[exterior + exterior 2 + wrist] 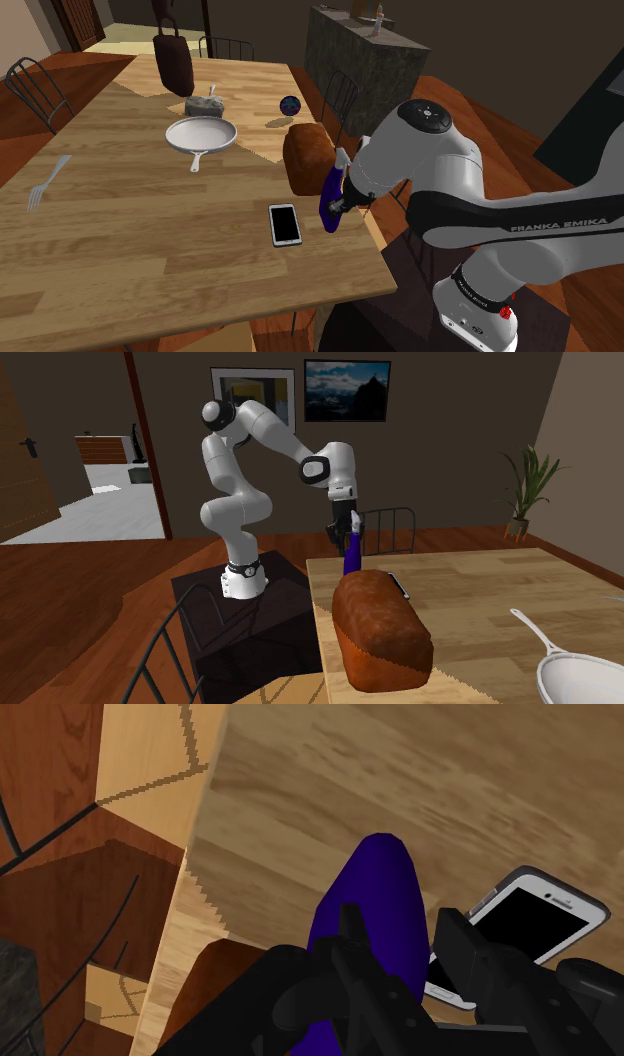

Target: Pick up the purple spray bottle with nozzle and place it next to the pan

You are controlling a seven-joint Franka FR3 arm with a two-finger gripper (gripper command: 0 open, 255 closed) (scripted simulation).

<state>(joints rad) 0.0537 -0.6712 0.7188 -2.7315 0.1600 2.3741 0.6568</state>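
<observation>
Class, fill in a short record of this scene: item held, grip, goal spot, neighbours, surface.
Item held: purple spray bottle
Grip: claw shut on the bottle
Goal spot: white pan, across the table; bottle not yet beside it
Neighbours: phone and brown loaf near the bottle
Surface: wooden table

The arm (470, 190) I'm running is glossy white, built from rounded, swollen shells with black bands (440, 205) between them. One joint ends in a dark round cap (428, 113) dotted with pale specks, and pale FRANKA EMIKA lettering (556, 224) runs along a black band. Near the foot I see a dark collar (478, 285) above a white flange (470, 325) with a small red mark (507, 312). My gripper (400, 929) is black throughout, blocky, with angular fingers (352, 929). The stand (215, 627) is a dark box.
</observation>
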